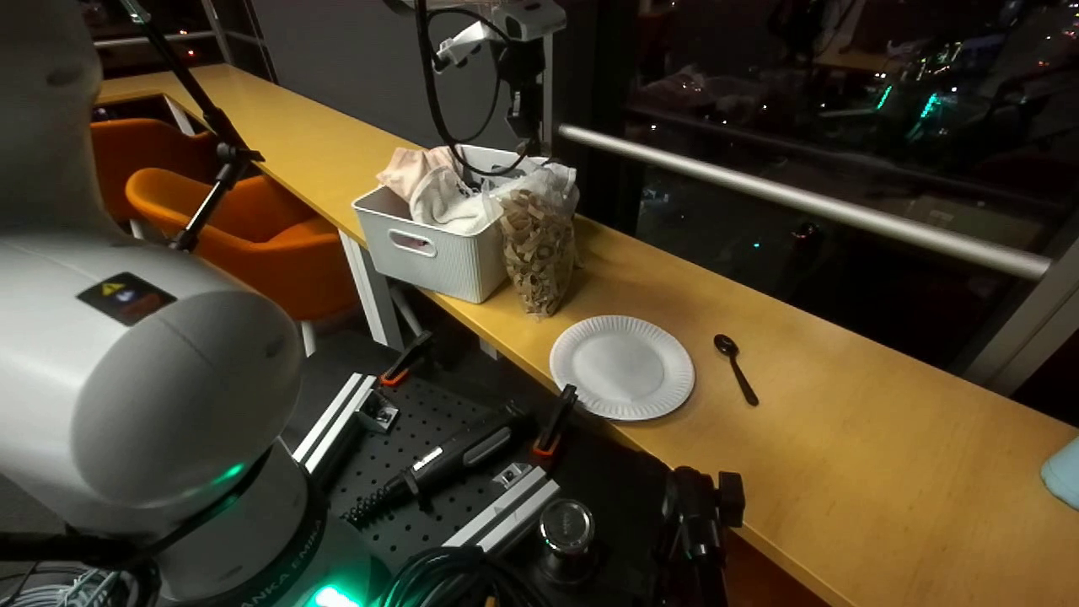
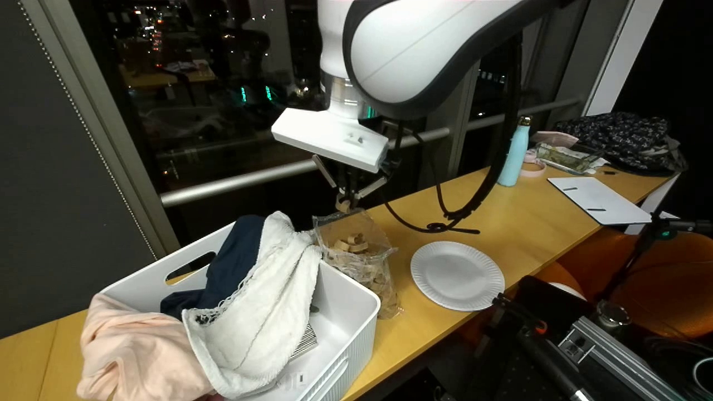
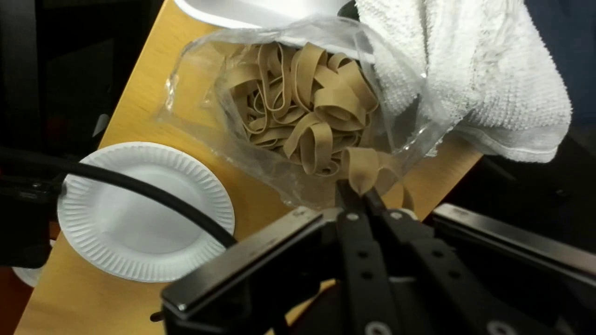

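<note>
My gripper (image 3: 357, 191) is shut on a wide tan rubber band (image 3: 362, 166), whose loop stands up between the dark fingertips. In an exterior view the gripper (image 2: 347, 199) hangs just over the mouth of a clear plastic bag (image 2: 384, 289). More tan rubber bands (image 3: 305, 93) lie heaped inside that bag, which stands upright on the table. The bag's rim (image 3: 171, 86) is loose and spread in the wrist view, and the held band appears near its edge. Whether the fingers touch the plastic I cannot tell.
A white basket (image 1: 442, 261) with a white towel (image 2: 262, 312), a navy cloth (image 2: 237, 250) and a peach cloth (image 2: 139, 356) adjoins the bag. Nearby lie a paper plate (image 1: 624, 367) and black spoon (image 1: 735, 371). A blue bottle (image 2: 515, 153) stands farther along; a metal rail (image 1: 801, 202) runs behind.
</note>
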Controlling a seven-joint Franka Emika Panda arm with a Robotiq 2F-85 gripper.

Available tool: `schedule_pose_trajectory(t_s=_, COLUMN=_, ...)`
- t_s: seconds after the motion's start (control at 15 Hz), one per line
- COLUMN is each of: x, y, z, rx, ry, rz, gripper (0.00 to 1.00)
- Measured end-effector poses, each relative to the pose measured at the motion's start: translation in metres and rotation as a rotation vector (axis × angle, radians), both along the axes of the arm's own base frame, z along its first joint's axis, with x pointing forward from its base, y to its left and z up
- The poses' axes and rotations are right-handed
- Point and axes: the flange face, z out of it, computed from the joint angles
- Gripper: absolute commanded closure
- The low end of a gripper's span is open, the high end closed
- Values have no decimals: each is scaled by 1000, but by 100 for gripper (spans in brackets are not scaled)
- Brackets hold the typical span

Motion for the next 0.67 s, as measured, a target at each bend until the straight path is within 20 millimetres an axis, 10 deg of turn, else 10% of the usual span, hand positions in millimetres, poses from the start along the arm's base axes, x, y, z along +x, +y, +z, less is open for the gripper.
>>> schedule_pose_trajectory(t_s=0.27, x=7, y=13, z=-12, rx=-7, ry=35, rz=15, gripper=99)
schedule_pose_trajectory(t_s=0.33, x=8, y=14, z=-16, rx=-9, ry=44, rz=16, gripper=71)
schedule_pose_trajectory(t_s=0.67, x=10, y=14, z=-28, rx=-13, ry=65, rz=15, gripper=43)
